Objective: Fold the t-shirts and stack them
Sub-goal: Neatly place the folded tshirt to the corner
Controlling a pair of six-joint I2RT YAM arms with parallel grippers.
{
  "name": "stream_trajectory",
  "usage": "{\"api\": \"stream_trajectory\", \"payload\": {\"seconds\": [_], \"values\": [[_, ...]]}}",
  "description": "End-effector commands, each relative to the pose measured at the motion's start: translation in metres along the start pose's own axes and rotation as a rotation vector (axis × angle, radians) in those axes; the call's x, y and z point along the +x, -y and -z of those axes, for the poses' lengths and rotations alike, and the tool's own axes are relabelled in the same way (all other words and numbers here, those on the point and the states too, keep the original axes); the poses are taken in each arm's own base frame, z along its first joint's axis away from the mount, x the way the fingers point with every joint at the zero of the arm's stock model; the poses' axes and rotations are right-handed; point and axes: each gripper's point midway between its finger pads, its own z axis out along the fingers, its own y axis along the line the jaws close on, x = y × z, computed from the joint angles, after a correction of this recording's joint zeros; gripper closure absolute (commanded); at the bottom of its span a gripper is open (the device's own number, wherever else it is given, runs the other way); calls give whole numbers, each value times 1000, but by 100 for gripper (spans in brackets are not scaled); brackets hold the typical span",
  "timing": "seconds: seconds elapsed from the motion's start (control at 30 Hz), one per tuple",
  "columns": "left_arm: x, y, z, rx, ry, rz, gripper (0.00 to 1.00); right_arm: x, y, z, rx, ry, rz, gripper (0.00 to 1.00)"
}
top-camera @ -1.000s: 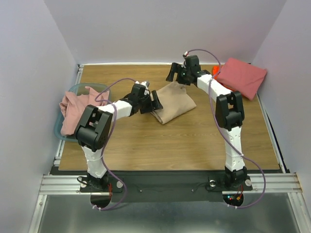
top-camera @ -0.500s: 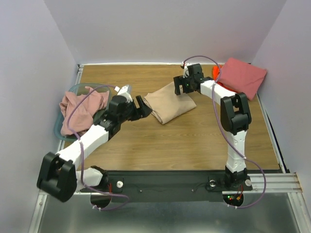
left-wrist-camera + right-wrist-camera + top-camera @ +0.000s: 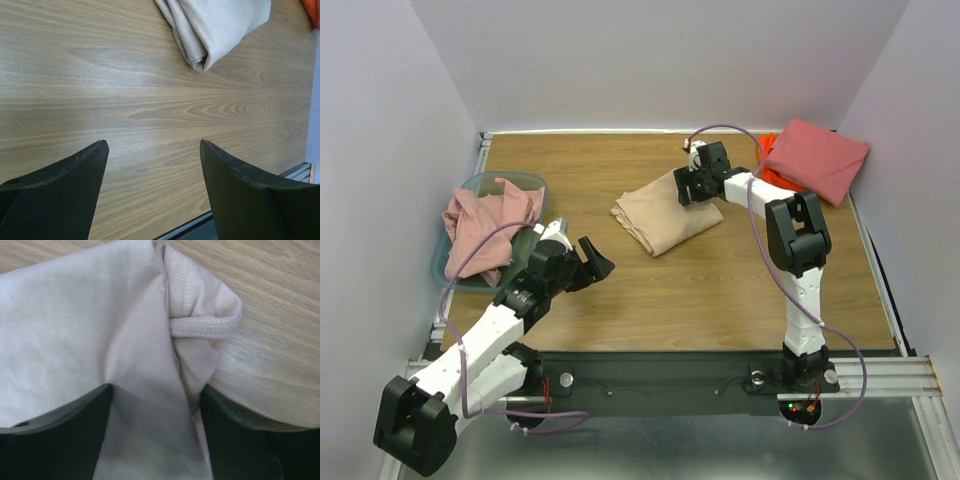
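The folded tan t-shirt point(image 3: 660, 218) lies mid-table. My right gripper point(image 3: 688, 188) is down on its far right corner. In the right wrist view the right gripper point(image 3: 156, 390) is open, with a bunched fold and the collar of the tan t-shirt point(image 3: 75, 315) between its fingers. My left gripper point(image 3: 592, 262) hovers open and empty over bare wood, near left of the shirt. The left wrist view shows the left gripper point(image 3: 154, 145) wide apart, the tan t-shirt point(image 3: 220, 25) well ahead. A salmon-red t-shirt point(image 3: 815, 158) lies folded at the far right over a bright orange t-shirt point(image 3: 764, 160). A dusty pink t-shirt point(image 3: 485, 225) sits crumpled in the bin.
The translucent teal bin point(image 3: 438, 262) stands at the table's left edge, beside my left arm. The orange t-shirt's edge point(image 3: 312, 10) shows in the left wrist view's top right corner. White walls enclose the table on three sides. A metal rail point(image 3: 670, 375) runs along the near edge.
My left arm drew back from the tan t-shirt toward the near left. My right gripper dropped onto the shirt's far right corner and its jaws have narrowed somewhat.
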Motion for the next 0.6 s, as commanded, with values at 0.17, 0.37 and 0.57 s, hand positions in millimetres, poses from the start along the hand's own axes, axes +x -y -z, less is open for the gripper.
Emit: {"api": "stream_trajectory", "payload": {"seconds": [0.17, 0.37, 0.57], "values": [[-10, 2, 15, 0, 65, 20, 15, 28, -26, -3, 2, -72, -42, 75], [-15, 1, 17, -13, 90, 32, 15, -12, 9, 20, 206, 29, -34, 100], [-21, -10, 18, -94, 110, 42, 15, -62, 57, 57, 471, 165, -98, 100]]}}
